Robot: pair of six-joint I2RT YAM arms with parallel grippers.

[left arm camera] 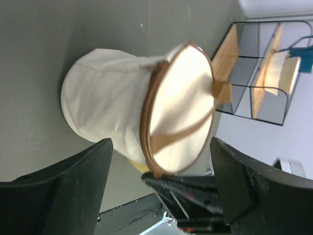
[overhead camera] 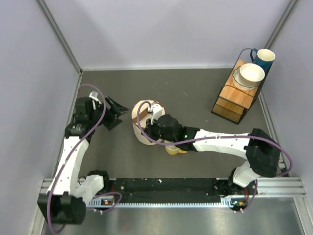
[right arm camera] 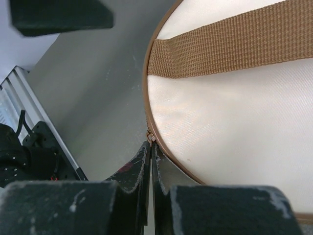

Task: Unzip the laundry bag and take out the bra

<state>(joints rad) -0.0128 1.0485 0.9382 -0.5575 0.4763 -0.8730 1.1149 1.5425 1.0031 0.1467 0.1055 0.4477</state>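
Note:
The laundry bag [overhead camera: 143, 122] is a cream drum with brown rim trim, tipped up in the middle of the table. In the left wrist view the laundry bag [left arm camera: 112, 98] shows its round lid and brown strap [left arm camera: 188, 129]. My left gripper [overhead camera: 119, 112] is open just left of the bag, its fingers [left arm camera: 73, 186] apart and not touching it. My right gripper [right arm camera: 151, 147] is shut, its tips pinched at the small metal zipper pull [right arm camera: 152, 137] on the rim. The brown strap [right arm camera: 220, 46] crosses the lid above. The bra is hidden.
A yellow mug [overhead camera: 172, 149] sits under my right arm beside the bag. At the back right stands a wire-and-wood rack [overhead camera: 234, 98] holding a white bowl [overhead camera: 251, 74] and a blue mug [overhead camera: 264, 58]. Grey walls close in on both sides.

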